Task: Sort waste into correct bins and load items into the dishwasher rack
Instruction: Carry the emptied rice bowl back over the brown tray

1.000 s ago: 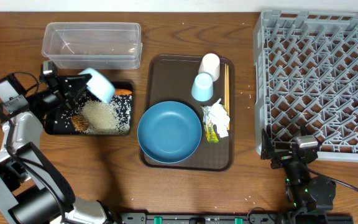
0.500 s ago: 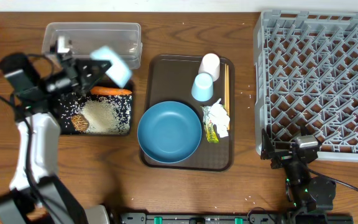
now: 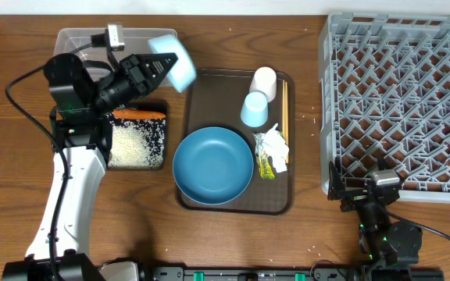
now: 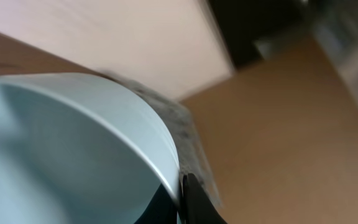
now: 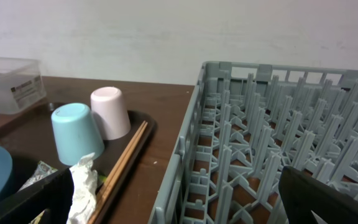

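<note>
My left gripper is shut on the rim of the small light blue bowl. It holds the bowl tilted in the air, over the right end of the clear tub. In the left wrist view the bowl fills the left side, with a dark finger against its rim. The black tray holds white rice and an orange carrot. My right gripper rests open at the front corner of the grey rack, nothing between its fingers.
The brown serving tray carries the dark blue dish, a white cup, a light blue cup, chopsticks and crumpled paper with yellow-green wrappers. My left arm crosses the black tray's left end.
My left arm has lifted the bowl from above the black tray and carried it up and to the right, towards the serving tray. The right arm has not moved.
</note>
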You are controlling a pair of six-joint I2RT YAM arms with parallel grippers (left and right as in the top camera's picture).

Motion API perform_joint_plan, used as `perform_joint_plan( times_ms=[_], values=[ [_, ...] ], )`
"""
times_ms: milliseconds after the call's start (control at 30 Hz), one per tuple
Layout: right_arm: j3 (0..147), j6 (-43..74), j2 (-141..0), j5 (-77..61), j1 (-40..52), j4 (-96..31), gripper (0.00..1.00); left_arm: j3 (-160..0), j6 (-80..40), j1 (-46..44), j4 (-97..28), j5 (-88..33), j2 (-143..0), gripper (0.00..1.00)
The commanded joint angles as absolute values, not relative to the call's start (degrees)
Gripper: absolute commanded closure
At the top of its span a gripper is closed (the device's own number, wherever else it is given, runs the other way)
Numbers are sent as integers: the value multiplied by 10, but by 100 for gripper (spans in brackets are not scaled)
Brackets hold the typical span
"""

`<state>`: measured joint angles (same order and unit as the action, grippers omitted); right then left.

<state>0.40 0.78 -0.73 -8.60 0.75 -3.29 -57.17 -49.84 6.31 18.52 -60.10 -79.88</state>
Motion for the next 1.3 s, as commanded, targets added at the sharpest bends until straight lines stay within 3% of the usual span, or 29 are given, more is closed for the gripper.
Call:
perform_joint_plan(
  times_ms=[0,200,333,567,1267],
  values=[
    [3,1,-8,-88,-1,-35,1,-578,-406,52,145,-473,-797,94],
    [3,1,-8,-88,-1,-35,1,-591,-287,-28,21,-388,-797,94],
    [3,1,-8,-88,-1,-35,1,-612,-214,-113,-69,-226,-797,94],
    [3,1,-8,-88,-1,-35,1,-616,-130,-237,-76,50,-811,94],
    [3,1,-8,-88,-1,-35,1,-616,-116,-288,32,65,-1003,94]
  ],
)
